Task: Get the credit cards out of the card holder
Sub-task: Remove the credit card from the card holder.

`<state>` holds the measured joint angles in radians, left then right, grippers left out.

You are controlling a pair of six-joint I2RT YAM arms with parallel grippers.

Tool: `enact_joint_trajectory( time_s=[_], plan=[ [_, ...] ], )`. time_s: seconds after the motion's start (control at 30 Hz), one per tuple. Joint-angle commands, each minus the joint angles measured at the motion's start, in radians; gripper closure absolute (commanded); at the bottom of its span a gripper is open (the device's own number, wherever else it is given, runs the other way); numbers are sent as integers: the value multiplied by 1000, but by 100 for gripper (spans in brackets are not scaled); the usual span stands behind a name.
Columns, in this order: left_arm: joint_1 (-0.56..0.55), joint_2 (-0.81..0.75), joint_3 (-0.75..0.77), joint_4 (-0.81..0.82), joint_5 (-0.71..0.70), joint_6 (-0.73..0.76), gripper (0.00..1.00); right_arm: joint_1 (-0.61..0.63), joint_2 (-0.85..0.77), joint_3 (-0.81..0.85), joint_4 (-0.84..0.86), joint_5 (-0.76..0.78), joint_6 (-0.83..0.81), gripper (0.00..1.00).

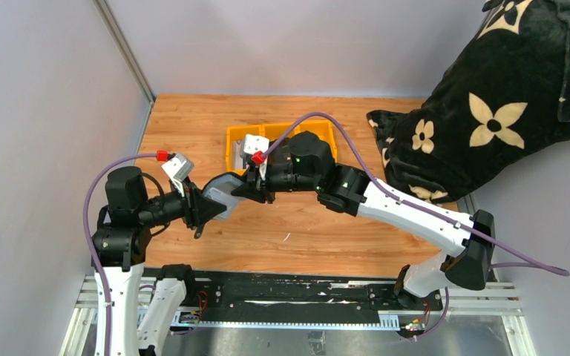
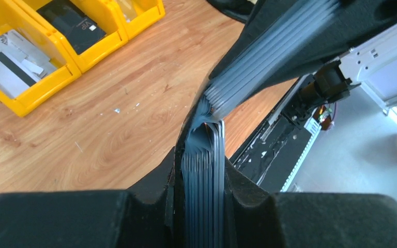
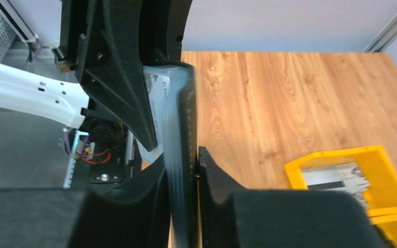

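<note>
The card holder, black outside and grey inside, hangs open in the air between my two grippers, above the table's left middle. My left gripper is shut on one half; in the left wrist view its stacked grey pocket edges sit between the fingers. My right gripper is shut on the other half, which fans out up and to the right. In the right wrist view the holder stands edge-on between the fingers. Silvery credit cards and a black card lie in the yellow tray.
The yellow three-compartment tray stands just behind the grippers; it also shows in the left wrist view and the right wrist view. A black pillow with cream flowers covers the right back. Grey walls close the left and back.
</note>
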<state>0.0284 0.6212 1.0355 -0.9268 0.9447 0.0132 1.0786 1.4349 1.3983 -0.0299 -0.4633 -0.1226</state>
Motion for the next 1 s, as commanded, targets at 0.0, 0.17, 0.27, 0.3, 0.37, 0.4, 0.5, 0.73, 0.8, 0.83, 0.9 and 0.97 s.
enact_joint_trajectory(
  time_s=[0.0,0.17,0.27,0.3,0.37,0.4,0.5,0.73,0.8,0.83,0.9,0.97],
  plan=[
    [-2,-12,45,-24,73,95,95,14,18,53,-55,23,-21,89],
    [-2,-51,36,-35,86,179,31,4,-62,-25,77,33,53,100],
    [-2,-78,31,-38,145,222,21,-26,-148,-160,283,2,198,100],
    [-2,-83,29,-38,170,224,21,-35,-170,-204,387,-8,251,100],
    [-2,-86,29,-38,208,221,22,-44,-201,-273,513,-23,377,100],
    [-1,-85,28,-39,222,217,22,-45,-211,-305,569,-28,418,100],
    [-2,-76,37,-40,254,207,25,-45,-227,-396,737,-35,547,100],
    [-2,-38,60,-41,388,153,31,-45,-211,-528,1035,-37,747,100],
    [-2,-26,63,-41,434,137,35,-45,-209,-544,1066,-30,768,100],
    [-1,-23,64,-41,455,130,36,-45,-209,-551,1076,-27,773,100],
    [-1,-15,63,-41,479,116,43,-45,-212,-563,1090,-20,779,100],
    [-2,-9,61,-41,480,108,53,-45,-214,-576,1107,-10,789,100]
  ],
)
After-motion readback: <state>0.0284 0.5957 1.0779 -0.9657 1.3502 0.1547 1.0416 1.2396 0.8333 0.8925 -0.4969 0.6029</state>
